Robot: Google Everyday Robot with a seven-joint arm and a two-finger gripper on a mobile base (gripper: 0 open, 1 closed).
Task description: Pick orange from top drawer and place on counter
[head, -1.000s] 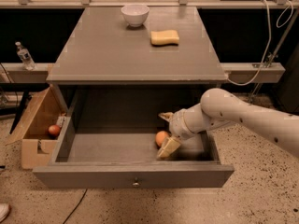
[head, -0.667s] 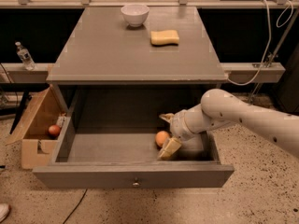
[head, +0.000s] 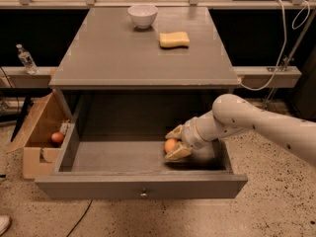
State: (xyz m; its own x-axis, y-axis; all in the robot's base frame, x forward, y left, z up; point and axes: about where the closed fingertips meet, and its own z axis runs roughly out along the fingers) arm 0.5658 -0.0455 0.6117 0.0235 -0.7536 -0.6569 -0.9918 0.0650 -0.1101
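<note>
Orange and smooth, the small round orange (head: 171,144) sits on the floor of the open top drawer (head: 143,184), right between the two tan fingers (head: 178,153) of the pincer (head: 169,146). The fingers are spread apart, one behind the fruit and one in front; whether they touch it cannot be told. Being a ball, it shows no long axis and points nowhere. Above and behind the pincer lies the desk (head: 123,63), bearing a white bowl (head: 142,15) and a yellow sponge (head: 174,39).
</note>
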